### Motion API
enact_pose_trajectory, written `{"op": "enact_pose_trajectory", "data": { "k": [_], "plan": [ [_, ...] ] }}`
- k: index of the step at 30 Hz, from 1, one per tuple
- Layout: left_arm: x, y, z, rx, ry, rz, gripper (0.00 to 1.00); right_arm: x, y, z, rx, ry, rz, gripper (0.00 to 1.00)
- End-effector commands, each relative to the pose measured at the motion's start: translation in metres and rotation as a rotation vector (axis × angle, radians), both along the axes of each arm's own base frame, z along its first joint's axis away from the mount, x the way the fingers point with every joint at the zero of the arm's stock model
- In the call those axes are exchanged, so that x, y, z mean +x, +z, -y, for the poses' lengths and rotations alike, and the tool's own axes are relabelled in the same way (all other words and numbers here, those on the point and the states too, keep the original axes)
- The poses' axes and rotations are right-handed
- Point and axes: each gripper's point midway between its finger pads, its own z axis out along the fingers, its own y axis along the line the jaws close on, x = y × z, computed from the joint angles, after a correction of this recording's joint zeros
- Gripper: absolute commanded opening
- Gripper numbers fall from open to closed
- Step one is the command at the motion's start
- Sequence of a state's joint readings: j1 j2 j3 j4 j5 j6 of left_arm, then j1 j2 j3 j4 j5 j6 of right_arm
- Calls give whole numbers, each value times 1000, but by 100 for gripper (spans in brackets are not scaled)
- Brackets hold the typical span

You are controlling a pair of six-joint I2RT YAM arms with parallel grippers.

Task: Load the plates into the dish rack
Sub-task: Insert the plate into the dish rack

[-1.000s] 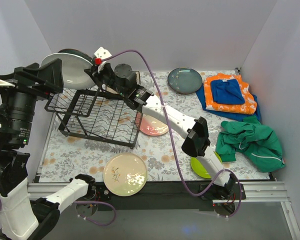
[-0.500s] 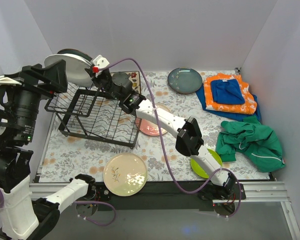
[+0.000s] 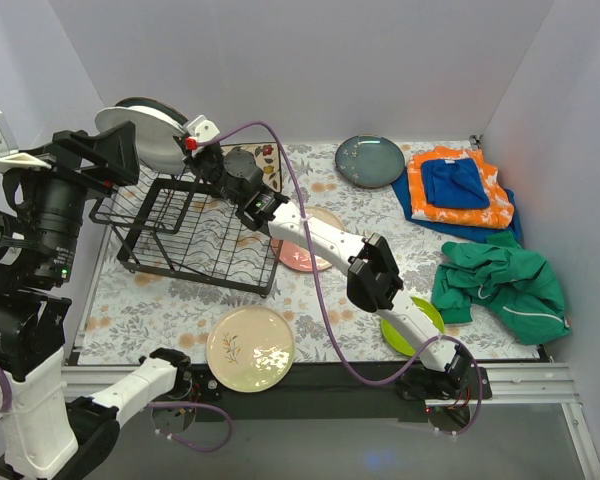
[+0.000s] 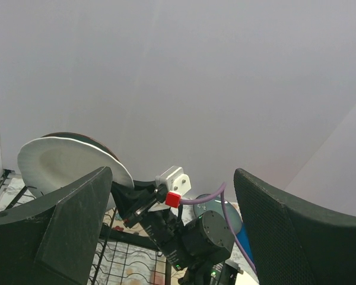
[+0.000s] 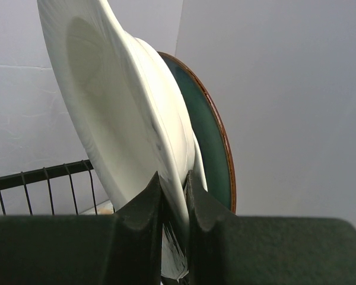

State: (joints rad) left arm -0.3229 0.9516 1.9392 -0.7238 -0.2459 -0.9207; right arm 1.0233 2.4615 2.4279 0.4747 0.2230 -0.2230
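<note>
My right gripper (image 3: pixel 195 150) (image 5: pixel 172 178) is shut on the rim of a white deep plate (image 3: pixel 145 140) (image 5: pixel 107 107) (image 4: pixel 59 166). It holds the plate tilted on edge above the far left end of the black wire dish rack (image 3: pixel 190 232) (image 4: pixel 130 261). Just behind the white plate stands a dark plate with a brown rim (image 5: pixel 212 136) (image 3: pixel 140 102). My left gripper (image 3: pixel 92 160) (image 4: pixel 172 175) hovers open and empty, high at the left. On the mat lie a blue-grey plate (image 3: pixel 370 160), a pink plate (image 3: pixel 302 255), a cream sprig plate (image 3: pixel 250 348) and a lime green plate (image 3: pixel 408 335), the last partly under my right arm.
Folded orange and blue cloths (image 3: pixel 460 185) and a crumpled green garment (image 3: pixel 500 282) lie at the right. Grey walls close in behind and on both sides. My right arm and its purple cable (image 3: pixel 320 300) stretch diagonally across the mat.
My right arm has lowered a little and turned slightly, bringing the white plate more upright against the dark plate. My left arm has lowered slightly.
</note>
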Motion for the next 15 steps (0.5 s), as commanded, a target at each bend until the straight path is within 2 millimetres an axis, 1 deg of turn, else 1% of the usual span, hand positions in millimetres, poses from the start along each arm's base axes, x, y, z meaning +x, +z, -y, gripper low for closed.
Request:
{"op": "enact_pose_trajectory", "data": {
  "k": [1,9,15],
  "plan": [
    [-1,1,-3,-2,14,11,82,-26,117,41,323,-11,177,1],
    [-4,1,-5,-11,21,14,82,-22,99,34,291,-5,145,1],
    [-2,-2,-6,-11,27,7,82,-17,87,30,267,-15,126,1]
  ]
}}
